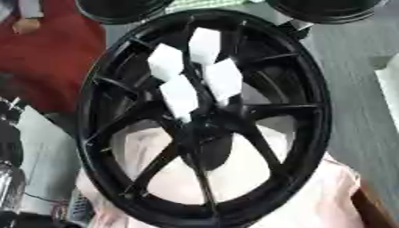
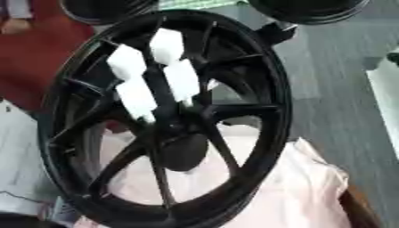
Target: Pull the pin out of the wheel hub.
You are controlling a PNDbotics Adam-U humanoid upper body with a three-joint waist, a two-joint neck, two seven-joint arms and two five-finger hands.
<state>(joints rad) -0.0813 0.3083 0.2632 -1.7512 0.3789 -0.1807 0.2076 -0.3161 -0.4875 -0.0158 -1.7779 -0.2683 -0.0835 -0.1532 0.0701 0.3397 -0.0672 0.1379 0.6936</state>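
A black spoked wheel (image 1: 319, 111) stands tilted on a pale pink cloth and fills both views. My right hand (image 1: 179, 93) shows in neither view. Four white blocks are bunched together near the hub (image 1: 204, 133) in the wheel's centre. No fingers curl in on the pin. My left hand shows in neither view.
The pink cloth (image 1: 327, 196) covers the support under the wheel. Two more black wheels (image 1: 124, 11) (image 1: 327, 11) lie at the top edge. A red cloth (image 1: 46, 58) is at the upper left and grey floor (image 1: 358, 111) at the right.
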